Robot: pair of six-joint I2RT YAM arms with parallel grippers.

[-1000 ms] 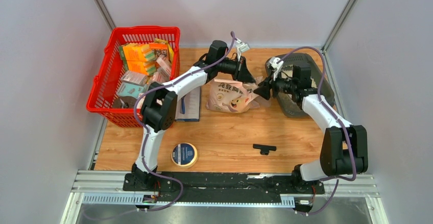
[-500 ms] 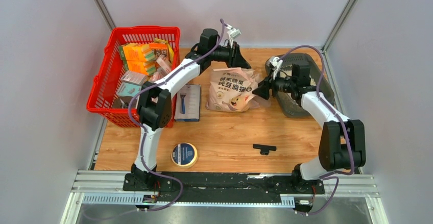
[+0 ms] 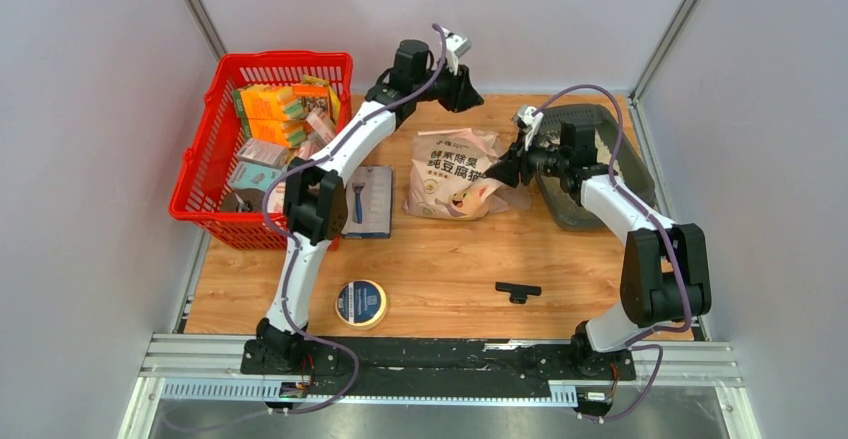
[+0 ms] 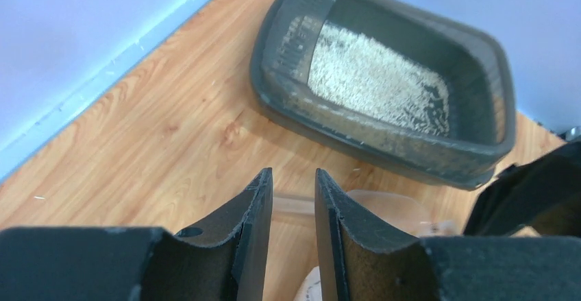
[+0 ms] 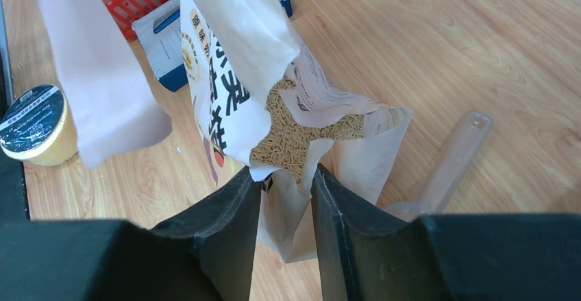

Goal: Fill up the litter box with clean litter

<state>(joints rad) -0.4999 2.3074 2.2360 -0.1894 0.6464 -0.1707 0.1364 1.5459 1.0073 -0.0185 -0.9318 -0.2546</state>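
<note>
Pinching litter bag (image 5: 226, 75) lip: right gripper (image 5: 286, 181) closing on it, left gripper (image 4: 293, 191) apart, empty. Litter box (image 3: 598, 111) upper right, clean litter (image 4: 377, 81) thin inside. Keep mouth up until over the rim.
</note>
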